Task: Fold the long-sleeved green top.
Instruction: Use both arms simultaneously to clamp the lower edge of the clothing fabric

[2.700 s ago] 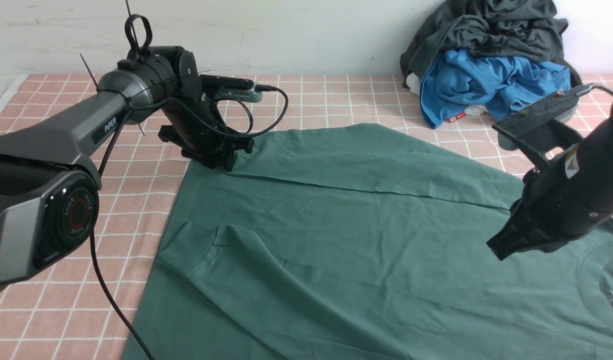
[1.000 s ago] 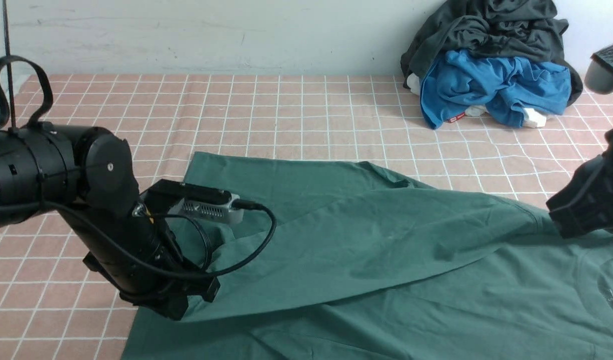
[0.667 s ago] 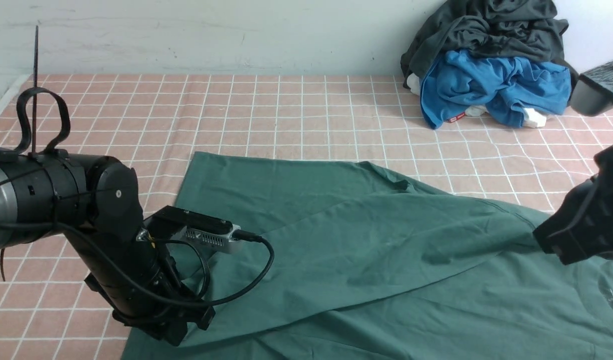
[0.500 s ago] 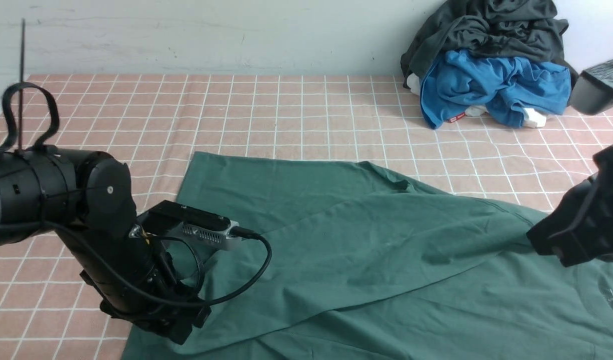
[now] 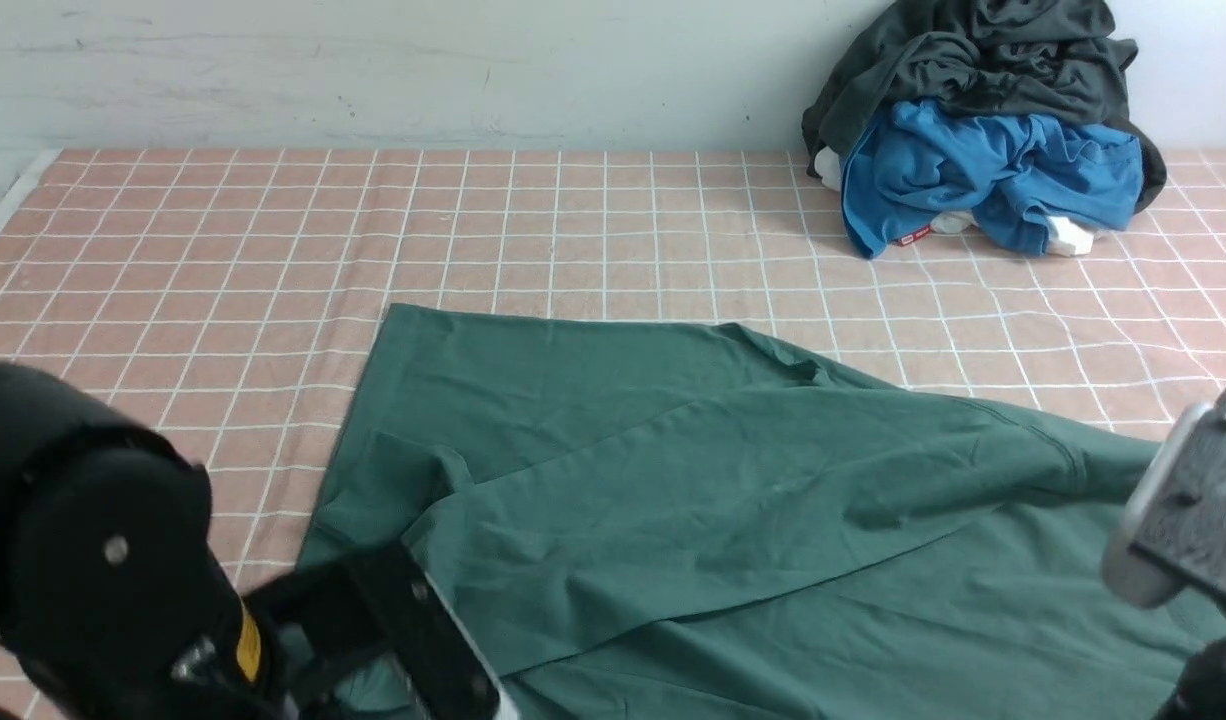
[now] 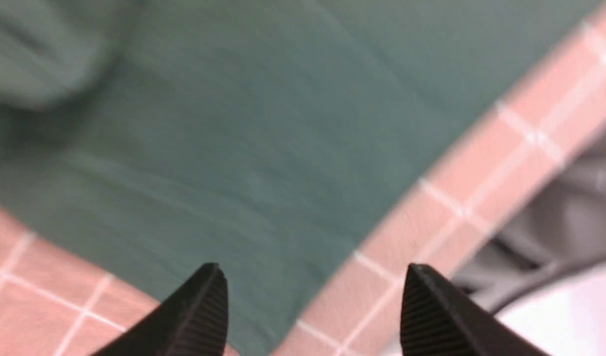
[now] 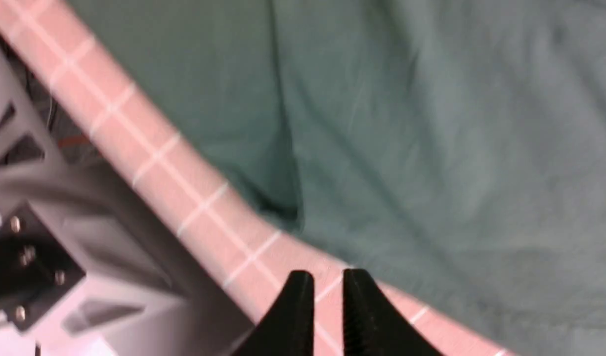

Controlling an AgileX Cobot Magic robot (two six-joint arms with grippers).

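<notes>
The green long-sleeved top (image 5: 733,500) lies on the pink checked tablecloth (image 5: 573,220), one layer folded diagonally across its body. The left gripper (image 6: 313,277) hangs over its edge, jaws wide and empty. The right gripper (image 7: 327,282) hangs beside the shirt's edge, jaws a narrow slit apart, holding nothing. A blue garment (image 5: 973,180) and a dark grey garment (image 5: 973,60) are heaped far right.

This looks like a robotics lab bench set up for handling clothes, not a home. A worktop covered in pink cloth with a white grid (image 5: 223,250) stands against a plain white painted wall (image 5: 373,70). A black jointed robot arm (image 5: 93,560) rises at its near left corner, and a grey wrist camera housing (image 5: 1178,520) shows at the near right edge. A dark green long-sleeved jersey top (image 5: 733,500) lies spread on the cloth. A crumpled dark grey garment (image 5: 973,50) and a crumpled bright blue garment (image 5: 973,180) are heaped at the far right corner. In the right wrist view, blurred grey metal framing (image 7: 36,148) shows past the worktop's edge.
</notes>
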